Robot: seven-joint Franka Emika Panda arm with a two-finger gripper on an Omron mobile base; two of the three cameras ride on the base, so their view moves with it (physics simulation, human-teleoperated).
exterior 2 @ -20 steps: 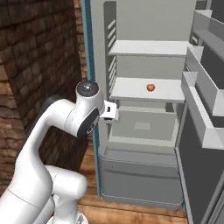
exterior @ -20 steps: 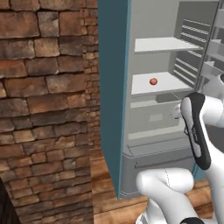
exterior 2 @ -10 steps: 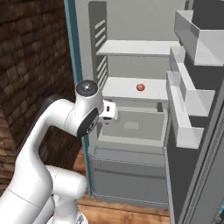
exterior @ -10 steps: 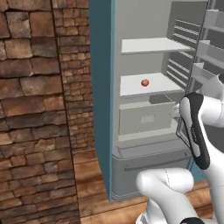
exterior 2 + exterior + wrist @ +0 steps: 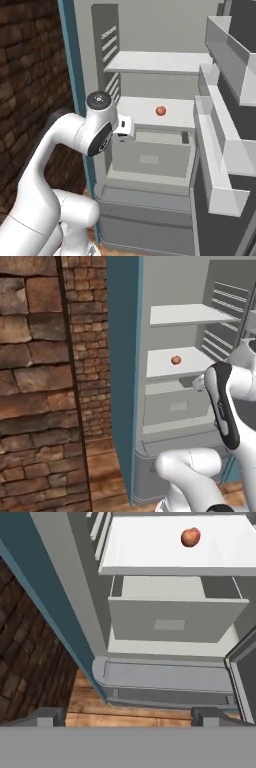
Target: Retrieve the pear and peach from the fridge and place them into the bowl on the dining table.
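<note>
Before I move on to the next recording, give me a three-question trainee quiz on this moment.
1. True or false: the peach lies on a white shelf inside the open fridge.
2. The pincer is: A) shut on the peach, B) open and holding nothing, C) shut on the drawer.
3. Fill in: just below the peach's shelf sits a grey ____.

Key: 1 true. 2 B; its tips stand wide apart, well short of the fruit. 3 drawer.
</note>
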